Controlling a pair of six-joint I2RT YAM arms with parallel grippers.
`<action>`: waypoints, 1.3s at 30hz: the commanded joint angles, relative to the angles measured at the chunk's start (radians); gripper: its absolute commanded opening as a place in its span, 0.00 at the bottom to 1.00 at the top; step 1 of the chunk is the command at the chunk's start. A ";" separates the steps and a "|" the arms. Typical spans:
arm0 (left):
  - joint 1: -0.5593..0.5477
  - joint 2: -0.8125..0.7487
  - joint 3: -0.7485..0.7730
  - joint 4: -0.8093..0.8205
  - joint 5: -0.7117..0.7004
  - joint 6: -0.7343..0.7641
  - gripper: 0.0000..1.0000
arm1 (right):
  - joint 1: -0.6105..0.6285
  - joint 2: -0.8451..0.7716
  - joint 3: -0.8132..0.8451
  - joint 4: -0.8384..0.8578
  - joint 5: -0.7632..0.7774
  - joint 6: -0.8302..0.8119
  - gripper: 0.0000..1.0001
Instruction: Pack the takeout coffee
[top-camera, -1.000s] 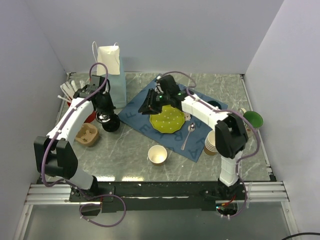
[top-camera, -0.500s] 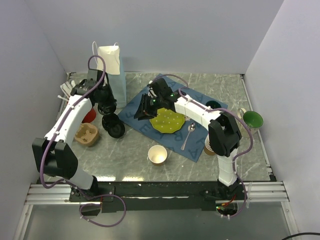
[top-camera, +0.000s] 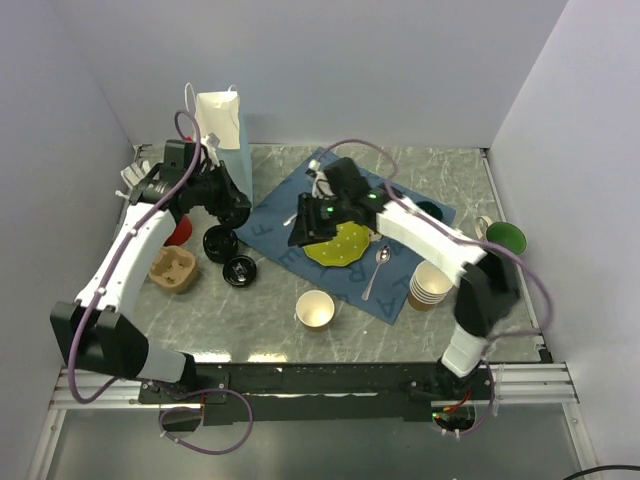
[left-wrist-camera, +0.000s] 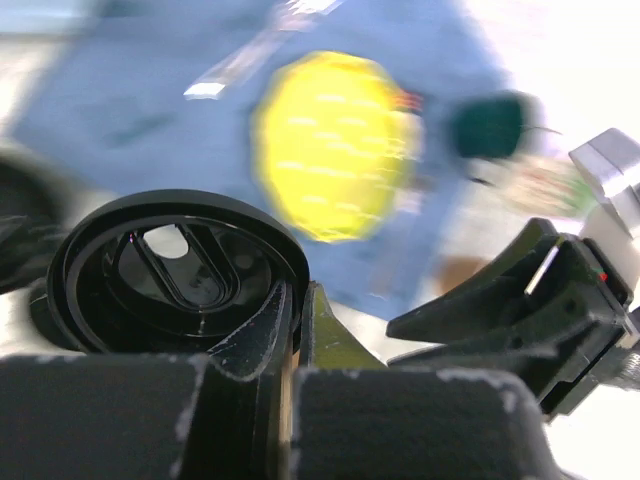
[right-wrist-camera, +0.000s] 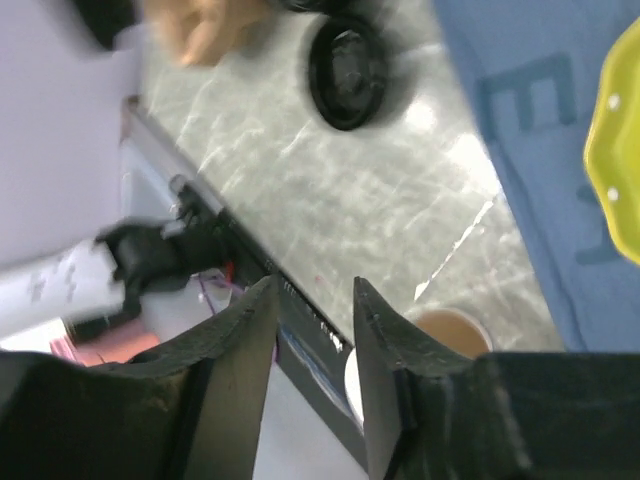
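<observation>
Left gripper (left-wrist-camera: 298, 302): fingers closed down to a sliver, pinching the rim of a black lid (left-wrist-camera: 170, 265). The lid is off the table and tilted face-on to the wrist cam. Can't tell if anything hangs below it.

Spare lids (top-camera: 218, 241): looks like the black stack on the marble table (top-camera: 400, 330), just under and to the near side of the left gripper, not touching it. From above only the top lid shows, so this ID is shaky.

A loose lid (top-camera: 240, 270) lies flat a bit nearer than that. The cardboard cup carrier (top-camera: 172, 270) is near the left gripper on its outer side. The white paper bag (top-camera: 225, 130) stands upright just behind the gripper.

Right gripper (right-wrist-camera: 312, 290): fingers partly apart, nothing between them. It hangs over the near-left edge of the blue cloth (top-camera: 270, 225), pointing toward the left gripper. The yellow plate (top-camera: 340, 248) is right beside it, on the cloth. An open paper cup (top-camera: 315, 309) stands on bare table, near side of it. The stacked paper cups (top-camera: 430, 285) are well off to its right.
</observation>
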 joint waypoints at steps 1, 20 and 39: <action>-0.008 -0.113 -0.023 0.222 0.319 -0.121 0.01 | -0.033 -0.334 -0.163 0.166 -0.086 -0.149 0.46; -0.069 -0.275 -0.204 0.993 0.845 -0.781 0.02 | -0.163 -0.650 -0.418 0.789 -0.203 0.291 0.50; -0.073 -0.367 -0.270 1.164 0.836 -1.103 0.04 | -0.079 -0.654 -0.450 1.071 -0.158 -0.217 0.50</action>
